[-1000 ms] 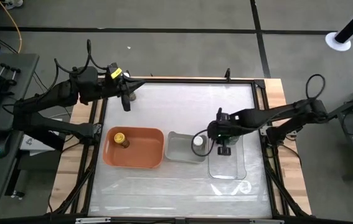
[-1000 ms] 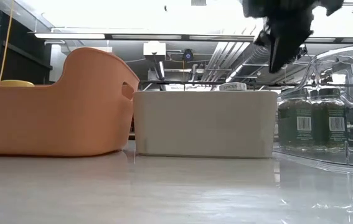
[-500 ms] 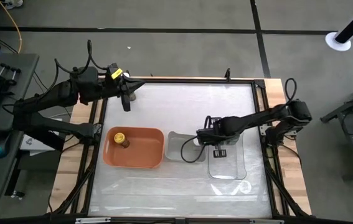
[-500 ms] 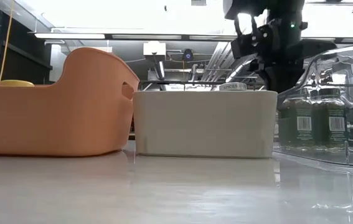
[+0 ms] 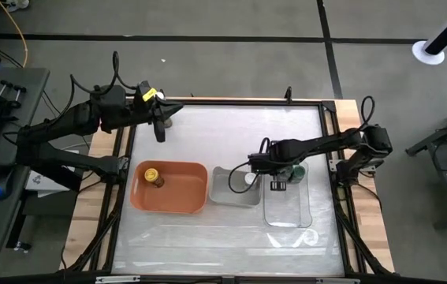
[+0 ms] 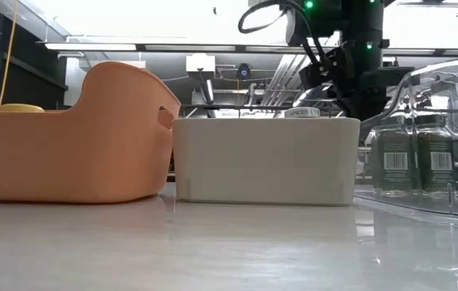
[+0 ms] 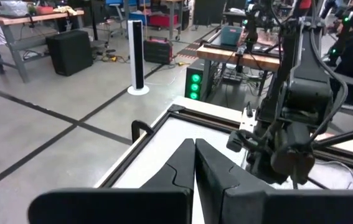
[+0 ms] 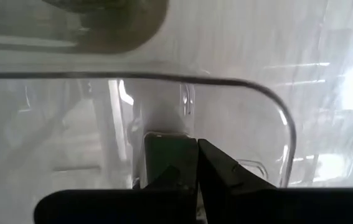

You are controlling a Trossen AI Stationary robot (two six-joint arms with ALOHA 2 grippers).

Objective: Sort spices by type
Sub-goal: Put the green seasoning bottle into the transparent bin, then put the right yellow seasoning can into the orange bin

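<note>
A jar with a yellow lid (image 5: 153, 174) stands in the orange tray (image 5: 185, 193). A white-lidded jar (image 5: 248, 180) stands in the grey tray (image 5: 227, 192); only its lid (image 6: 303, 113) shows over the wall in the low view. Dark jars (image 6: 396, 158) with barcode labels stand in the clear tray (image 5: 289, 214). My right gripper (image 5: 277, 186) hangs shut over the far end of the clear tray, beside the grey tray, its fingers (image 8: 171, 163) pointing down past the clear rim (image 8: 164, 78). My left gripper (image 5: 160, 126) waits shut at the table's far left corner.
The three trays sit side by side across the middle of the table: orange on the left, grey in the middle, clear on the right. The table's black frame (image 5: 239, 101) runs around the white top. Bare white surface lies beyond and in front of the trays.
My right arm has come down lower over the join between the grey and clear trays. It crossed over the white-lidded jar for a moment, which now shows again. The jars and trays have stayed in place.
</note>
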